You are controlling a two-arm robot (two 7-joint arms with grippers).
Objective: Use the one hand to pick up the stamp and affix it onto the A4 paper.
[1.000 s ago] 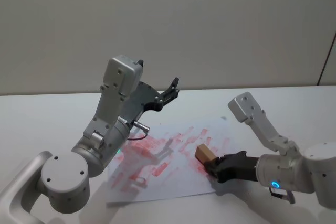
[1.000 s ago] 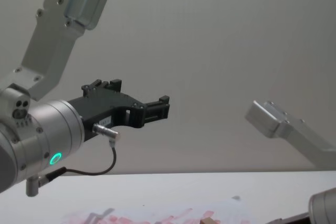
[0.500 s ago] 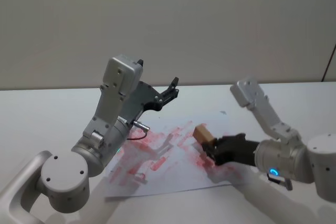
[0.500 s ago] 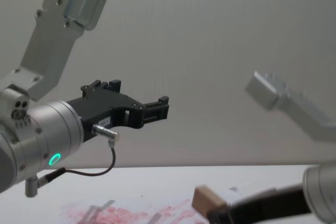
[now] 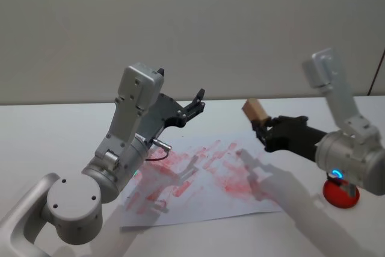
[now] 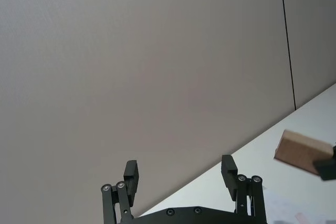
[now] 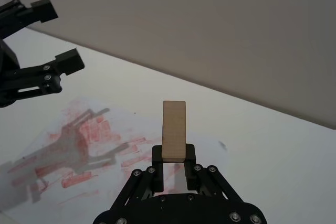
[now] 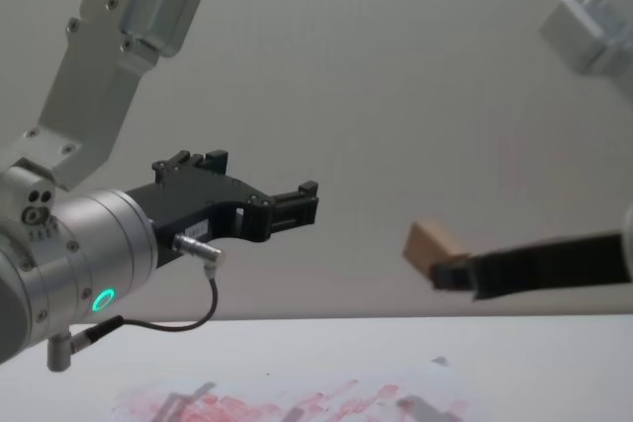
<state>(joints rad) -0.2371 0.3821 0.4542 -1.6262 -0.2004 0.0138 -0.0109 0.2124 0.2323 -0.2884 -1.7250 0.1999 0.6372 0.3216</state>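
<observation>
Stamp (image 5: 254, 111) is in the air, clear of the sheet, over the far right part of the A4 paper (image 5: 201, 180) and toward the counter's (image 5: 48, 130) far edge. Right end effector (image 5: 260, 128) has its fingers closed on the stamp's lower end; the block stands out past the fingertips, tilted. In the right wrist view the stamp (image 7: 174, 129) sits squarely between both fingers. A4 paper lies flat on the counter, covered in red prints. Left end effector (image 5: 199, 101) hangs above the paper's far left side, fingers spread wide, nothing between them. Red round item (image 5: 340, 192) sits on the counter near the right edge.
</observation>
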